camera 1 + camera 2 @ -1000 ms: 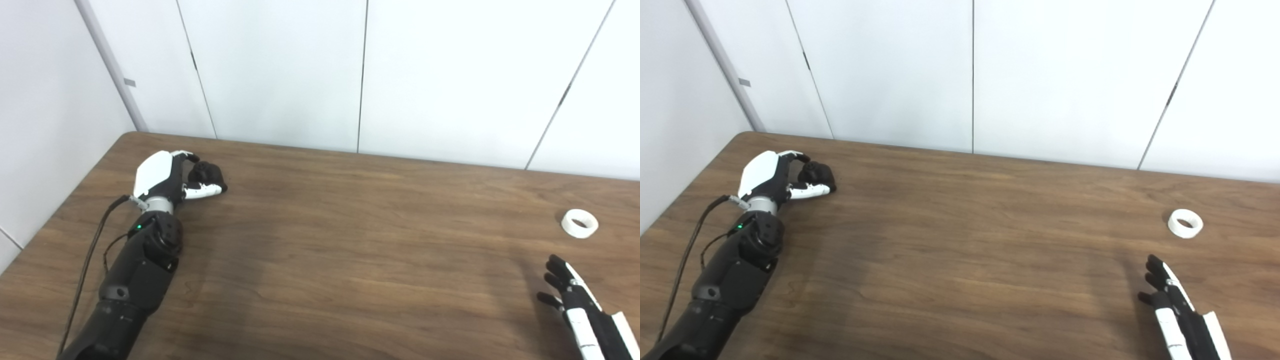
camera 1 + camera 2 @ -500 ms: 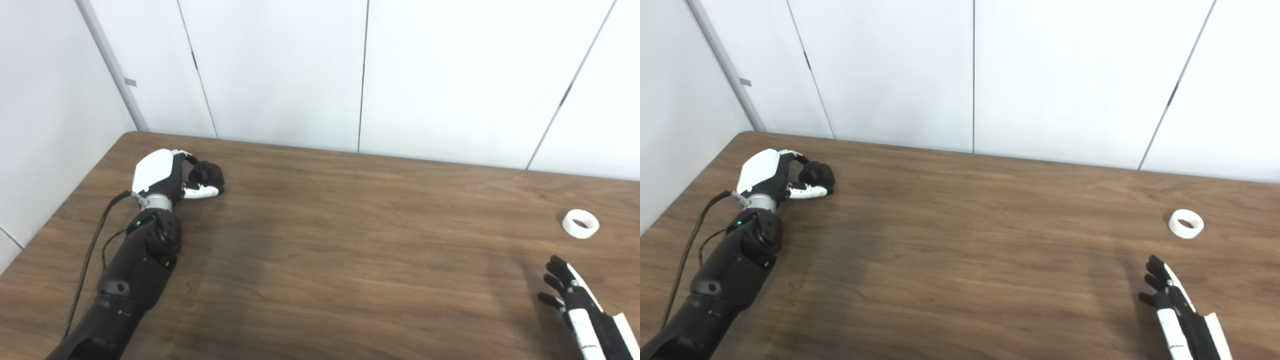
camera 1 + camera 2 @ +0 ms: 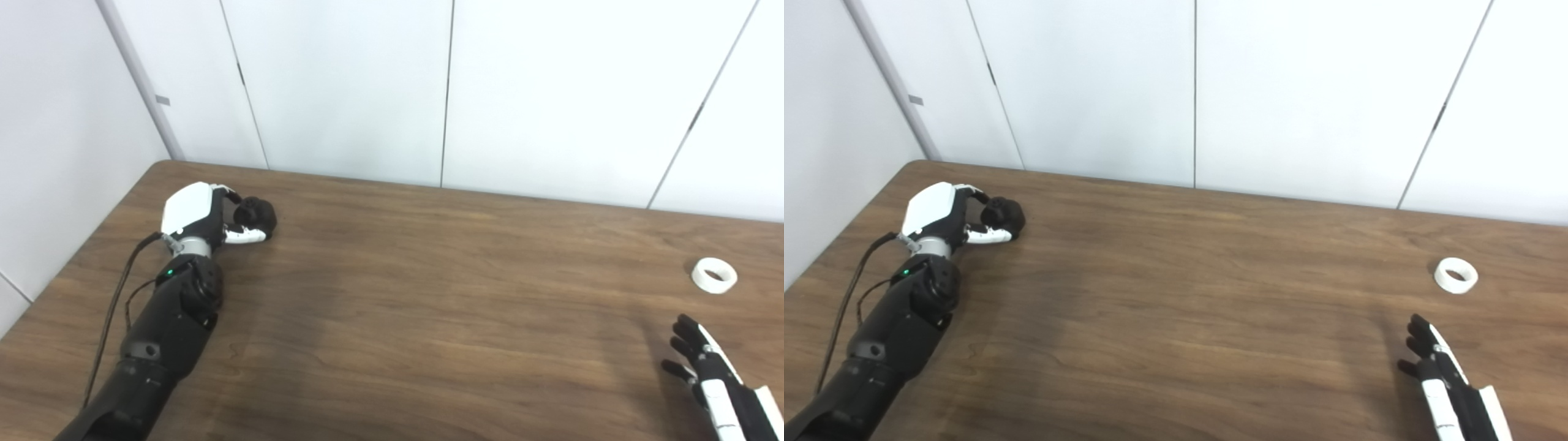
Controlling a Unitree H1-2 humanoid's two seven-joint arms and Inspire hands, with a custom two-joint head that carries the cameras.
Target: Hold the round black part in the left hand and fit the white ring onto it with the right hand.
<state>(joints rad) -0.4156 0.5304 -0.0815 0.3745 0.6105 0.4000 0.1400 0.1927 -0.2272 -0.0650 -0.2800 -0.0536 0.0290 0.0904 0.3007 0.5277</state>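
Observation:
The round black part point(image 3: 258, 212) rests on the wooden table point(image 3: 429, 294) at the far left. My left hand point(image 3: 201, 215) is curled around it, with fingers over its top and the thumb under its near side. The white ring point(image 3: 714, 275) lies flat on the table at the far right, with nothing touching it. My right hand point(image 3: 710, 376) hovers at the bottom right corner, a short way nearer than the ring. Its fingers are straight and spread, and it holds nothing.
White wall panels point(image 3: 447, 92) stand just behind the table's far edge. The table's left edge runs close to my left arm point(image 3: 165, 331), and a black cable point(image 3: 113, 306) trails along that arm.
The left hand's thumb has drawn in closer under the black part. The right hand has stayed about where it was. The whole picture has shifted slightly, so the camera has moved.

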